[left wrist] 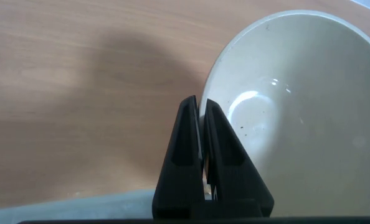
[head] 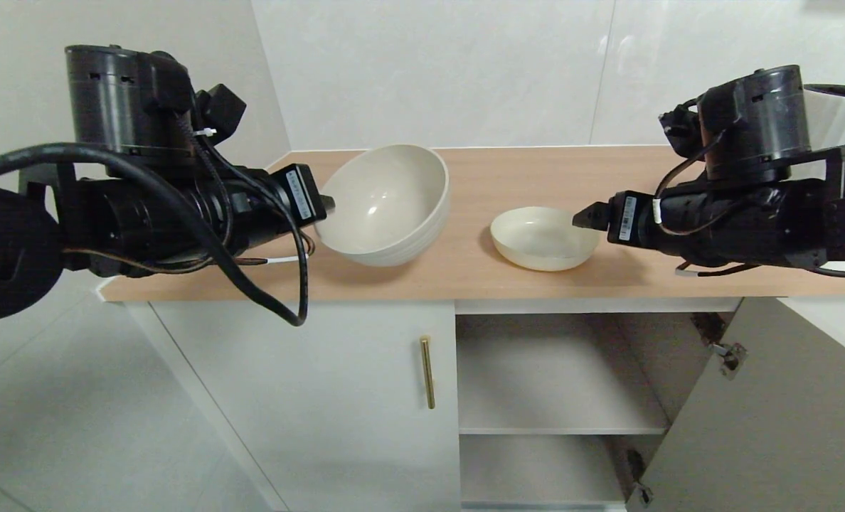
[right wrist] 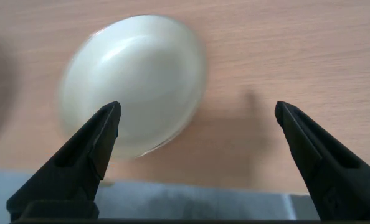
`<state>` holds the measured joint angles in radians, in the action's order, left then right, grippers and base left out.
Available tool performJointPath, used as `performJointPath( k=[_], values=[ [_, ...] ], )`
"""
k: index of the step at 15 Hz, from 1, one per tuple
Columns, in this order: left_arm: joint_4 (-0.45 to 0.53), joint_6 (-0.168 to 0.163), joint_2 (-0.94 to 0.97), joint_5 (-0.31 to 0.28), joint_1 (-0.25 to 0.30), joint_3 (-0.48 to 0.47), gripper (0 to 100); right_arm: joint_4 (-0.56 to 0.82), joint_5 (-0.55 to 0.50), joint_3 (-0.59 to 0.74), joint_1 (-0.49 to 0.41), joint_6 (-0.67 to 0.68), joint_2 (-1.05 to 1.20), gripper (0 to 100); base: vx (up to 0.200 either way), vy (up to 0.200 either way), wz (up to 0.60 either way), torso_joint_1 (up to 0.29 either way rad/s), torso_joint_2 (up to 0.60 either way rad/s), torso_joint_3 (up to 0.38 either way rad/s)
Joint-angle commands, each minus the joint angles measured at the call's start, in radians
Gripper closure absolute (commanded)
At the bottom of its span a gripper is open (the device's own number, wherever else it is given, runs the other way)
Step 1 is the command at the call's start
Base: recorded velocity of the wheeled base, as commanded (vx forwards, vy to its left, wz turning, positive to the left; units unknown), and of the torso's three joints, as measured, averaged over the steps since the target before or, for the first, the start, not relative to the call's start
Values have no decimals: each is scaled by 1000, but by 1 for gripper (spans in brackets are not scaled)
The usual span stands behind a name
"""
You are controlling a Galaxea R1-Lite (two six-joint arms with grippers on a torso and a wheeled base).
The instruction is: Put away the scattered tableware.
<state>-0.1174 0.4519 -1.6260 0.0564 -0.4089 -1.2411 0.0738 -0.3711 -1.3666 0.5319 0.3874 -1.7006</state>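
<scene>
A large cream bowl (head: 387,203) is tilted up off the wooden countertop (head: 479,178), its opening turned toward the left. My left gripper (head: 326,204) is shut on its rim; in the left wrist view the two fingers (left wrist: 200,124) pinch the bowl (left wrist: 297,106) edge. A smaller cream bowl (head: 543,238) rests flat on the counter to the right. My right gripper (head: 586,215) hangs open just above its right rim; in the right wrist view its fingers (right wrist: 94,143) spread wide, with the small bowl (right wrist: 135,81) beyond them.
Below the counter, the cabinet's right door (head: 750,419) stands open, showing white shelves (head: 557,384). The left door with a brass handle (head: 427,371) is closed. A white tiled wall backs the counter.
</scene>
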Motion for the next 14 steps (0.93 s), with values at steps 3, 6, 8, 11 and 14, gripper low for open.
performJointPath(
  k=[3,6,8,11,14],
  values=[
    [1,1,15,0,-1,3,100,-8,-85,-28,0,-4,-85,0,0,0,0,0,0,0],
    [1,1,14,-1,-1,5,100,-20,-85,-34,0,-2,-103,0,0,0,0,0,0,0],
    [1,1,14,-1,-1,5,100,-26,-86,-34,0,-2,-108,0,0,0,0,0,0,0],
    [1,1,14,-1,-1,5,100,-31,-86,-34,0,-2,-122,0,0,0,0,0,0,0],
    [1,1,14,-1,-1,5,100,-31,-83,-34,2,-1,-119,100,0,0,0,0,0,0]
  ],
)
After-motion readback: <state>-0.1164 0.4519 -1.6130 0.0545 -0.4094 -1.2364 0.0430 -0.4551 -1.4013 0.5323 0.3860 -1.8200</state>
